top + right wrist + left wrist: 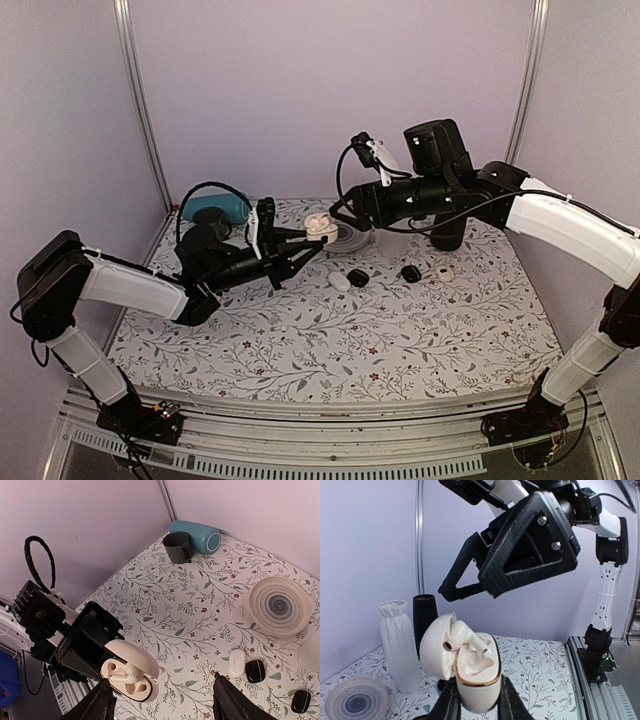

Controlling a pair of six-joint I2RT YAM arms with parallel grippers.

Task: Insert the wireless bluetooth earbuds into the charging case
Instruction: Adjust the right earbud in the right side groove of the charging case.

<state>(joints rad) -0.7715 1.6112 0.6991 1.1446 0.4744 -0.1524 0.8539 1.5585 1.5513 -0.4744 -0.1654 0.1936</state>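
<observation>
My left gripper is shut on the white charging case and holds it above the table with the lid open. In the left wrist view the fingers clamp the case by its sides. One white earbud lies tilted across the wells, stem down to the right, not seated. My right gripper hovers just above the case, open and empty. In the right wrist view it looks down on the case and the earbud. A small white piece lies on the table; I cannot tell whether it is the other earbud.
A white oval pod and two black pods lie mid-table. A plate, a white vase and a black cylinder stand at the back. A dark mug and a teal cylinder sit in the back left corner.
</observation>
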